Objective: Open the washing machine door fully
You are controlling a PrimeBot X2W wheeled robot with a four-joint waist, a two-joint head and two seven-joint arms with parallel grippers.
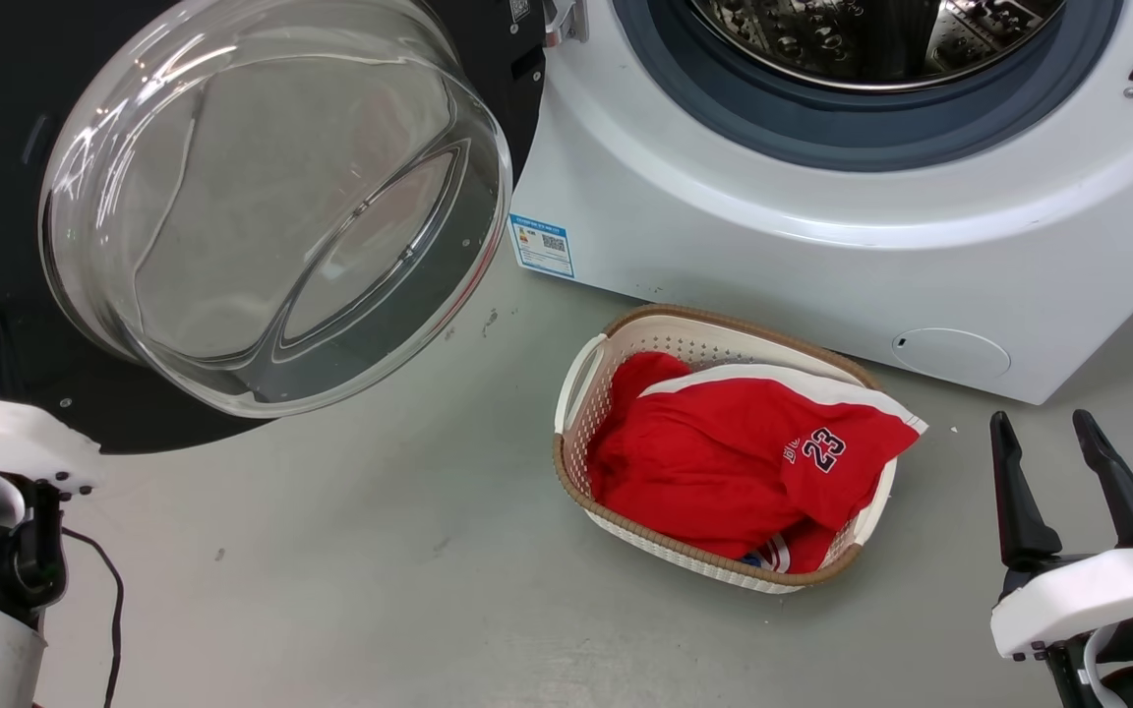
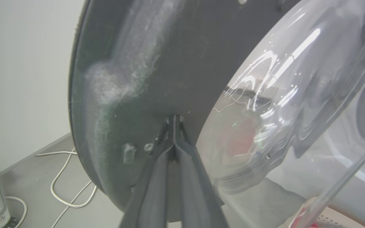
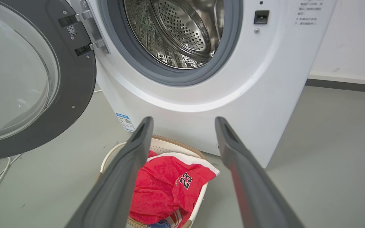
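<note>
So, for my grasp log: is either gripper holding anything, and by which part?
Nothing held. Left gripper shut, tips against the black face of the washing machine door; right gripper open, empty.

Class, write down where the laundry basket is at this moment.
Head view, centre-right: the laundry basket sits on the floor just before the white washing machine, right of the open washing machine door, holding a red jersey.
</note>
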